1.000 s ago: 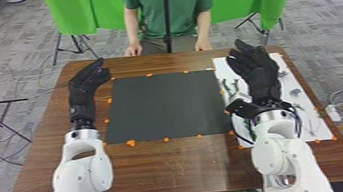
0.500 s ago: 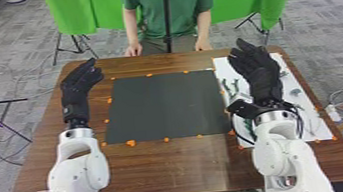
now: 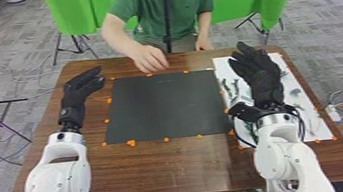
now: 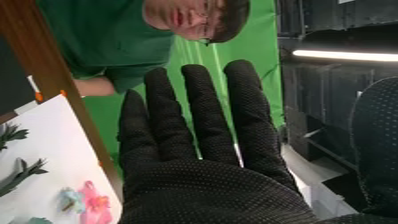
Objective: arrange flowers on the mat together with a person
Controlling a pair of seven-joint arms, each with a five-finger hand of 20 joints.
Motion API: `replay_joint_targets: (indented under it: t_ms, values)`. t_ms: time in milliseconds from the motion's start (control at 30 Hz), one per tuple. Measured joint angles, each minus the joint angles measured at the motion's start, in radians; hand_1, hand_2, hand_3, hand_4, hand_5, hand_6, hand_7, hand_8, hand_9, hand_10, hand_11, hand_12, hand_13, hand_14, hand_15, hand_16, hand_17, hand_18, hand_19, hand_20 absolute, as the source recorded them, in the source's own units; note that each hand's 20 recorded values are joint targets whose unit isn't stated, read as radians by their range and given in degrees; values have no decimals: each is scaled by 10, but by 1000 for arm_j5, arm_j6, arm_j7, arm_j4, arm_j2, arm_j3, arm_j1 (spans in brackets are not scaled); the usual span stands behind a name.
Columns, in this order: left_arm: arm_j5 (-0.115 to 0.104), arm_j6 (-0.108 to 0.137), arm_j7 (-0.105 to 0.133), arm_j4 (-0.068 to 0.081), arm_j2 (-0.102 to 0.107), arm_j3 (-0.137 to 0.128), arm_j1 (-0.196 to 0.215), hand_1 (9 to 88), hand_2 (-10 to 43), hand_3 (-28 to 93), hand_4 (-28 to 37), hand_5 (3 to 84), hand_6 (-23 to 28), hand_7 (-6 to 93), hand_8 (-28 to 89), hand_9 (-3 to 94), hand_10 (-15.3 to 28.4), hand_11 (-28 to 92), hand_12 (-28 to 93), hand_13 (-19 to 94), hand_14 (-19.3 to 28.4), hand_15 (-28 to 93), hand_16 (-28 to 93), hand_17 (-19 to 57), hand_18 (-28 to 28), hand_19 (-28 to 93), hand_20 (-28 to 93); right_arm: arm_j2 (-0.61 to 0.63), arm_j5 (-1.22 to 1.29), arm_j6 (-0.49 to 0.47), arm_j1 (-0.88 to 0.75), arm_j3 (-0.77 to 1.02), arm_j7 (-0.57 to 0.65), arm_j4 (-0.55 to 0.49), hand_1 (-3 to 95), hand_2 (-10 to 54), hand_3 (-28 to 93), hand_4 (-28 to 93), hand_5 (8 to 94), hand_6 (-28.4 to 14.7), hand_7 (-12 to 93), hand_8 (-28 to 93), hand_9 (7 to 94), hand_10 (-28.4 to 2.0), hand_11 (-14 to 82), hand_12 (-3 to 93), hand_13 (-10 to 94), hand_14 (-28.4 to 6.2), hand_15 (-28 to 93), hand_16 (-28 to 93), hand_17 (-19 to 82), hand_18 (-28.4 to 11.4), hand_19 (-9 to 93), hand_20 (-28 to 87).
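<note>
- Hanging above the white sheet (image 3: pixel 321 132), the right hand (image 3: pixel 257 71) is wide open: its fingers run straight and slightly apart, and nothing is in its grasp.
- In the right wrist view, that right hand (image 4: pixel 209 192) shows the same loose spread, with gaps between the upright fingers.
- The left hand (image 3: pixel 79 92) is at the left of the black mat (image 3: pixel 164 107), its fingers relaxed and angled a little inward. It is open as well, holding nothing.
- The flowers and greenery lie on the white sheet, on the right side of the wooden table (image 3: pixel 170 172). Among them are a pink flower (image 4: pixel 94 205), a pale blue flower (image 4: pixel 71 200) just beside it, and dark green sprigs (image 4: pixel 25 175) lying apart from those two.
- In the head view, part of the greenery is between the mat and the right hand, close to the sheet's left side.
- The mat lies flat in the middle of the table, with small orange marks (image 3: pixel 131 143) around its border. No flower is on it.
- Across the table, a person in a green shirt (image 3: pixel 123 10) has one hand (image 3: pixel 150 59) at the far edge of the mat, toward its left corner, fingers pointing down. Whether it touches the mat or pinches something, I cannot tell.
- The person's other hand (image 3: pixel 202 44) is near the table's far edge.
</note>
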Motion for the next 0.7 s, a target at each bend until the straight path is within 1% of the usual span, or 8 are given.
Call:
replay_joint_targets:
  t_ms: [67,100,133,267,300,333,467,700]
  values:
    - [-4,8,18,4,0,5,0,347,-50,602,-111,447,65,129,-57,445,145,209,140,342,201,259,-4,1,157,239,192,1,-1,0,-1,-1,0,1,120,12,703,-152,471,-26,121,-73,470,-155,59,160,358,-174,101,224,166,-158,56,230]
    - [-7,16,35,8,1,11,0,347,-50,604,-112,449,64,132,-59,448,144,212,140,344,201,260,-4,2,157,238,192,1,-1,0,0,-2,0,1,120,12,703,-152,471,-27,121,-73,470,-156,59,160,358,-173,101,224,166,-155,53,230]
    - [-11,30,59,15,2,19,-2,348,-51,605,-113,450,63,134,-60,450,144,214,139,346,200,262,-4,3,157,238,193,2,-1,-1,0,-2,-1,3,119,11,703,-152,471,-27,121,-73,471,-156,59,161,358,-172,102,224,167,-154,52,230]
    - [-38,107,181,56,11,67,-14,350,-54,610,-114,457,60,145,-63,458,143,222,139,355,197,267,-5,8,156,235,194,5,-1,-5,3,-6,-4,8,120,9,704,-153,472,-27,120,-73,468,-157,59,162,357,-167,101,223,169,-150,45,230]
    - [-44,121,200,63,13,75,-17,351,-54,610,-116,457,60,147,-64,460,143,224,139,357,197,268,-5,11,155,234,194,6,-1,-7,4,-7,-4,9,121,9,705,-153,471,-27,121,-73,468,-157,58,162,357,-165,100,221,173,-144,37,229]
    - [-49,130,210,67,13,80,-19,350,-54,611,-116,458,60,148,-66,462,143,225,138,359,197,269,-6,13,154,233,194,7,-1,-7,5,-8,-4,9,122,9,704,-153,472,-28,120,-73,467,-157,58,162,357,-162,100,220,175,-141,32,229]
    - [-63,134,209,70,13,89,-26,352,-53,610,-118,459,60,150,-69,463,143,227,135,360,197,272,-9,16,152,230,197,8,-1,-7,6,-12,-5,9,125,8,703,-154,471,-29,120,-73,467,-160,58,162,356,-161,101,218,176,-135,20,231]
    - [-68,131,198,70,13,90,-30,352,-51,610,-119,460,60,151,-69,463,143,228,134,360,197,275,-11,16,153,232,201,8,-2,-4,7,-16,-4,10,126,6,708,-153,472,-30,120,-74,468,-159,58,162,350,-143,97,206,177,-135,18,236]
